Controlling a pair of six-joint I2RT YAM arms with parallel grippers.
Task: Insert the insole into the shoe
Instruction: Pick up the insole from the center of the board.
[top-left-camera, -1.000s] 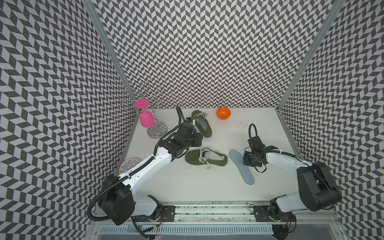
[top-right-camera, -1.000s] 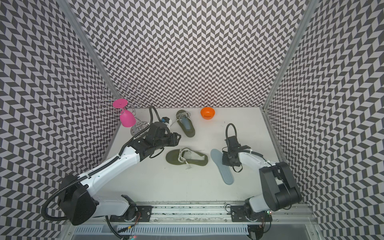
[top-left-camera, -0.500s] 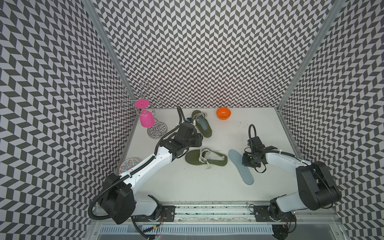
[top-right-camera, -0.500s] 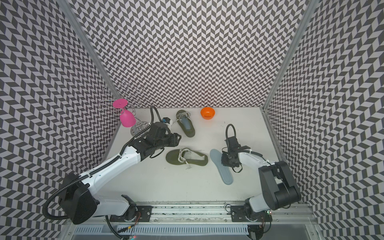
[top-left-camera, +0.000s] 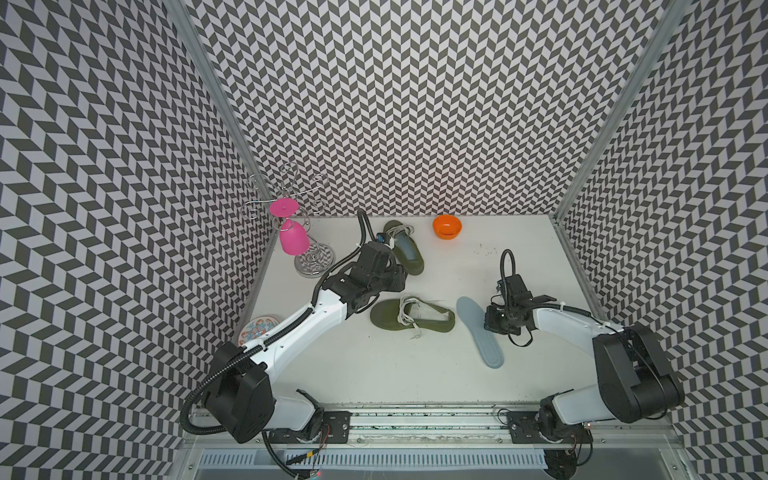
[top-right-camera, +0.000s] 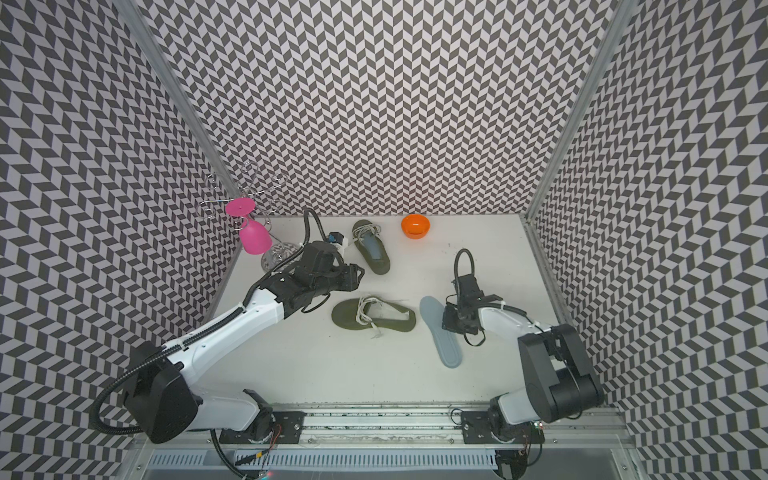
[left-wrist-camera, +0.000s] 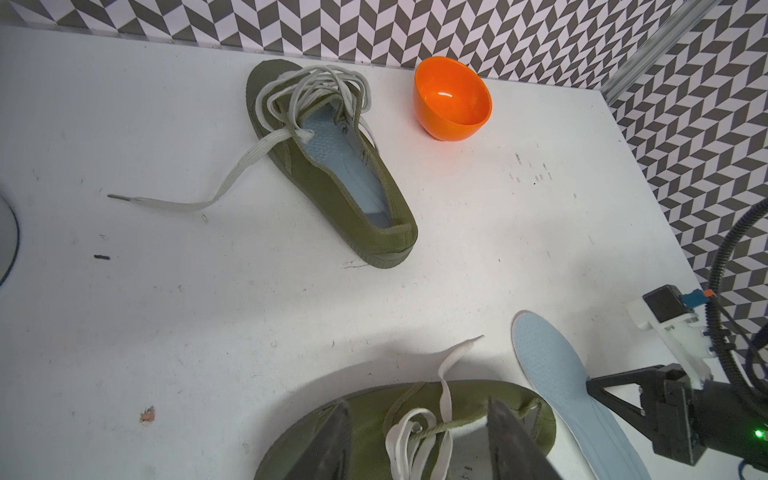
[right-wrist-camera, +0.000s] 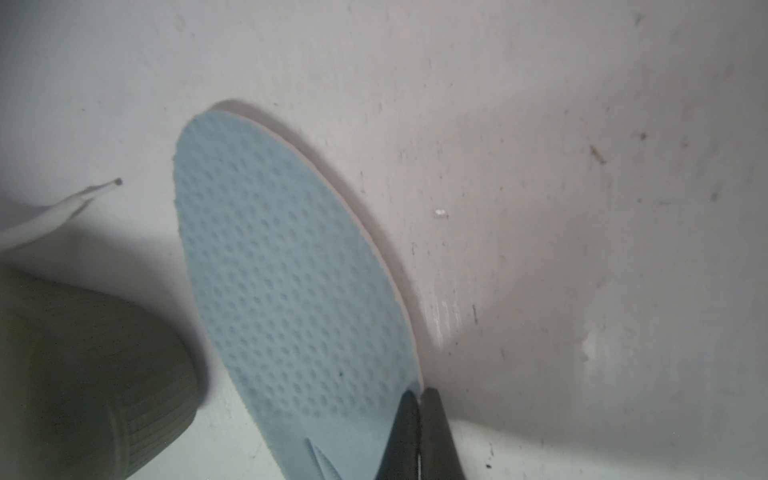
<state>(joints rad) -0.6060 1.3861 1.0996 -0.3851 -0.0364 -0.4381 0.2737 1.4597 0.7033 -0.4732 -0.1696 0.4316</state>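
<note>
The right end effector is held low, pressed together at the insole edge; the left end effector is held apart above the shoe

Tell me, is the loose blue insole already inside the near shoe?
No, the insole lies on the table beside the near shoe, fully outside it.

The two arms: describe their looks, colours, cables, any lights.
Both the left arm and right arm have glossy white links between bulky black joints, with black ribbed cables looping over the wrists. The left fingers are dark, tapering wedges. A white bracket with a blue plug sits on the right wrist; a green light glows nearby.
</note>
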